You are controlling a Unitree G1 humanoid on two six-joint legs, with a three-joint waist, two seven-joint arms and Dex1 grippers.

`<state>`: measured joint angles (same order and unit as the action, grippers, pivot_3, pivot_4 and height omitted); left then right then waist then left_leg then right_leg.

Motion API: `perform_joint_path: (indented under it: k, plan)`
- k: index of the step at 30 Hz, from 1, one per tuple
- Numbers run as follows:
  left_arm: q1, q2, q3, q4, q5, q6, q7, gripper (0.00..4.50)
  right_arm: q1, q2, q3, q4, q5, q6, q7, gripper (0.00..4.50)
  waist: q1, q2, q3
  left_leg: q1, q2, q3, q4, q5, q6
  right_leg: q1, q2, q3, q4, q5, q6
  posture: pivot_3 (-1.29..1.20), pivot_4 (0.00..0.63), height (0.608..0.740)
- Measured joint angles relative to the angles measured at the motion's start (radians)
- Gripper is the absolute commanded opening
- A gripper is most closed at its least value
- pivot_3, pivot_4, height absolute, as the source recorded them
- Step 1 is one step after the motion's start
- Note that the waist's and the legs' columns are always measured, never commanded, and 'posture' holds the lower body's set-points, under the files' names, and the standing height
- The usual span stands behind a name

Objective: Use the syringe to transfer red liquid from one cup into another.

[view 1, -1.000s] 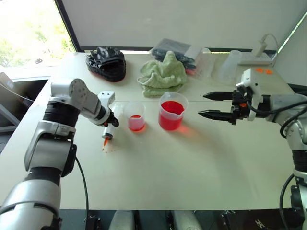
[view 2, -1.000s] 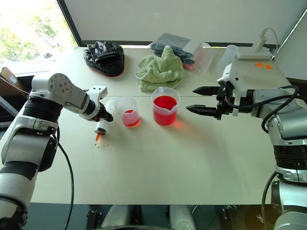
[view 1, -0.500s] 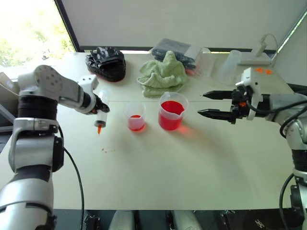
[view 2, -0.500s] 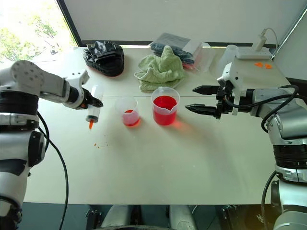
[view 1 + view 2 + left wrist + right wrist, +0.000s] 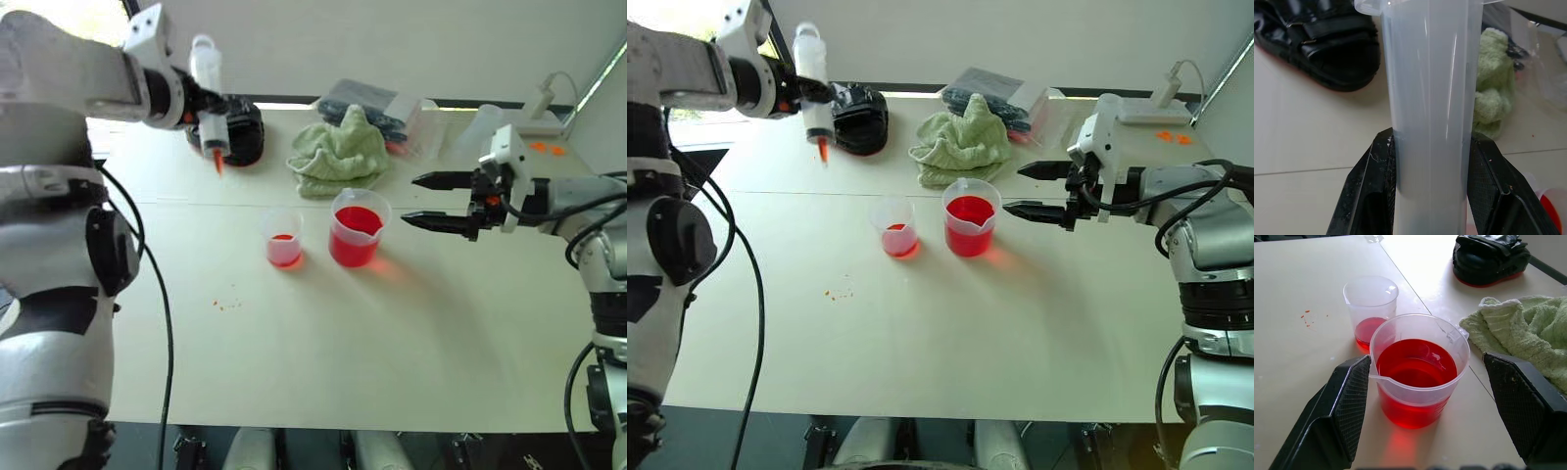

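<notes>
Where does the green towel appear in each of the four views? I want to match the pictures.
Left eye view: green towel lies just behind the beaker, near the table's far edge.
Right eye view: same place, behind the beaker.
Left wrist view: partly hidden behind the syringe; a green patch shows beside its barrel.
Right wrist view: at the edge, beyond the beaker.
Shared landmark: the black padded mitt.

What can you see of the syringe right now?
The large clear plastic syringe with a white plunger hangs roughly upright, its small red-orange tip pointing down. The left pincer clamps its barrel between two black fingers. It is held high above the table's far left part, near the black padded mitt, away from both cups.
</notes>
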<state>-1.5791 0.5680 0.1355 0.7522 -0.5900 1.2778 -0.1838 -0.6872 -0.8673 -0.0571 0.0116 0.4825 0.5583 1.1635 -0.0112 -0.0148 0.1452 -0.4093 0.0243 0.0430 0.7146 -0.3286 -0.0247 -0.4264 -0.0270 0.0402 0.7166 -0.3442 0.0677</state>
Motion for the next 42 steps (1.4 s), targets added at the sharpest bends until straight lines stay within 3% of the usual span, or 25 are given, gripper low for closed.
perform_joint_path:
  k: [7, 13, 22, 30, 42]
  plan:
    - [-0.06, -0.171, -0.004, 0.126, 0.059, -0.361, -0.306, 1.35, 0.05, -0.004, -0.035, -0.04, 0.001, 0.001, -0.057, 3.83, -0.008, 0.0, 0.0, 0.0, 0.001, 0.003, -0.001, 0.0, 0.0, -0.001, 0.001, 0.002, 0.0, 0.0, 0.0, 0.0, 0.15, 0.74]
    - [0.012, -0.36, -0.034, 0.154, 0.099, -0.713, -0.607, 1.35, 0.149, -0.017, -0.107, -0.149, 0.022, 0.042, -0.127, 3.83, 0.0, 0.0, 0.0, 0.0, 0.001, 0.004, -0.001, 0.0, 0.0, -0.001, 0.001, 0.002, 0.0, 0.0, 0.0, 0.0, 0.15, 0.74]
    - [0.098, -0.439, -0.116, 0.189, 0.193, -0.903, -0.895, 1.35, 0.208, 0.005, -0.183, -0.261, 0.079, 0.111, -0.247, 3.83, -0.003, 0.0, 0.0, 0.0, 0.002, 0.004, -0.001, 0.0, 0.001, -0.002, 0.003, 0.003, 0.0, 0.0, 0.0, 0.0, 0.15, 0.74]
    - [0.277, -0.441, -0.172, 0.047, 0.263, -0.945, -0.943, 1.35, 0.097, 0.085, -0.229, -0.258, 0.155, 0.197, -0.415, 3.83, -0.001, 0.0, 0.0, 0.0, 0.002, 0.004, -0.001, -0.001, 0.001, -0.002, 0.002, 0.003, 0.0, 0.0, 0.0, 0.0, 0.15, 0.74]
    - [0.472, -0.492, -0.158, -0.171, 0.264, -1.036, -0.831, 1.35, -0.088, 0.105, -0.277, -0.194, 0.279, 0.419, -0.598, 3.83, -0.001, 0.0, 0.0, 0.0, 0.003, 0.004, -0.001, -0.001, 0.002, -0.002, 0.002, 0.003, 0.0, 0.0, 0.0, 0.0, 0.15, 0.74]
